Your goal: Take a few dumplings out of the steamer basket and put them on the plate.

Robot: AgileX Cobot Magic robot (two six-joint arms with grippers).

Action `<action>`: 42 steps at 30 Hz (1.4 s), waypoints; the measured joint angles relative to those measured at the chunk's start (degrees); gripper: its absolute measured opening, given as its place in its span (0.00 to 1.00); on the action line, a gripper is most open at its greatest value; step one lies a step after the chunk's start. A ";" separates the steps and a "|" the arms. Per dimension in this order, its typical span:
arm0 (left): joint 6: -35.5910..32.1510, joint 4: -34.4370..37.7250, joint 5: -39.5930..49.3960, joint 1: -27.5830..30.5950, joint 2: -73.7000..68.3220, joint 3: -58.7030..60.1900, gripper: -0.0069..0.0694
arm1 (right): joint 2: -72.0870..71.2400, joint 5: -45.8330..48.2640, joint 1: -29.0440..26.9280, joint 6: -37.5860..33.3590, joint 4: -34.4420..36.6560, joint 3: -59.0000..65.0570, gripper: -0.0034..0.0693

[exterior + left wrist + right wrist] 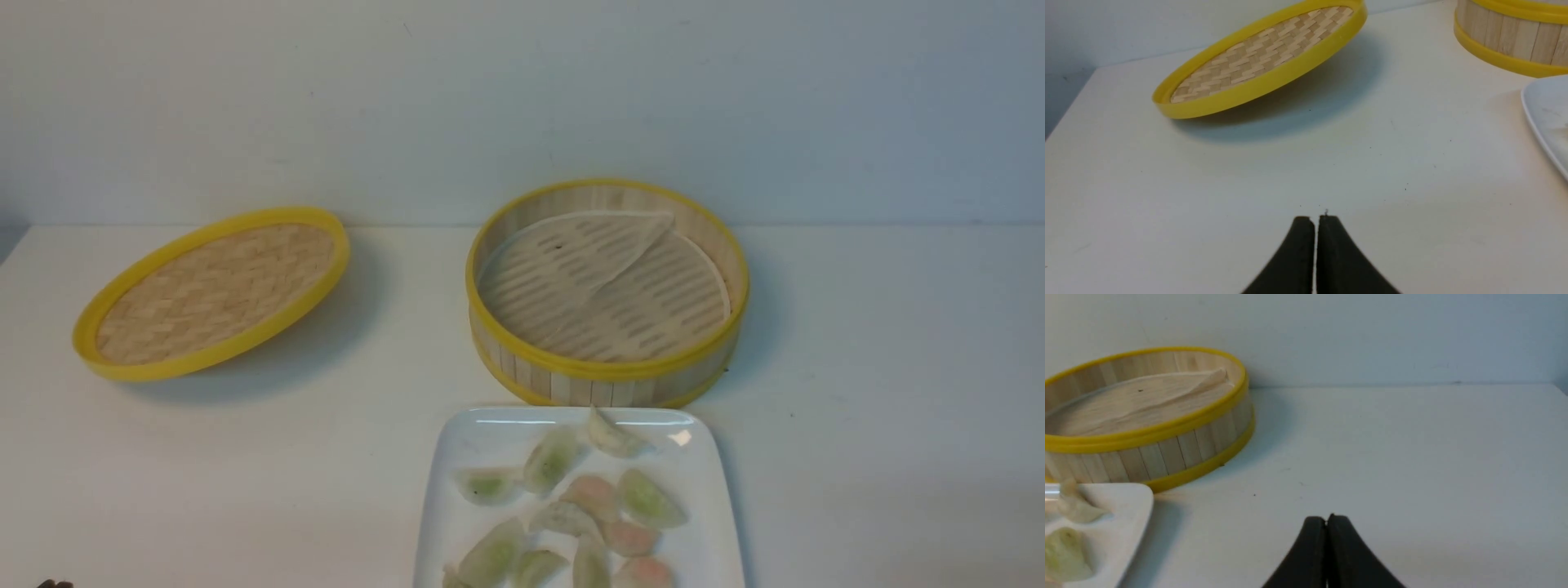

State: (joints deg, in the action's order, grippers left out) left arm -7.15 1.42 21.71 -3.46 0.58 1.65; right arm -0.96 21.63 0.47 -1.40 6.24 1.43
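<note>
The round bamboo steamer basket (606,371) stands at the middle back of the table; its slatted floor holds only a pale liner (571,261) folded over itself. Directly in front of it sits the white square plate (457,457) with several whitish dumplings (649,498) on it, green or pink inside. My left gripper (1315,218) is shut and empty over bare table, left of the plate (1545,110). My right gripper (1327,517) is shut and empty, to the right of the plate (1133,506) and the basket (1167,451). Two dumplings (1075,508) show at that view's edge.
The flat woven lid (214,292) with a yellow rim lies tilted at the back left of the white table (882,392), also in the left wrist view as the lid (1261,53). A pale wall rises behind the table.
</note>
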 joint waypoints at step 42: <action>0.04 -0.05 0.04 0.00 0.00 0.00 0.08 | 0.00 0.11 -0.50 -1.03 -0.05 -0.04 0.03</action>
State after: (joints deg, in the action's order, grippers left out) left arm -7.11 1.37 21.75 -3.46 0.58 1.65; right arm -0.96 21.75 -0.03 -2.43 6.19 1.39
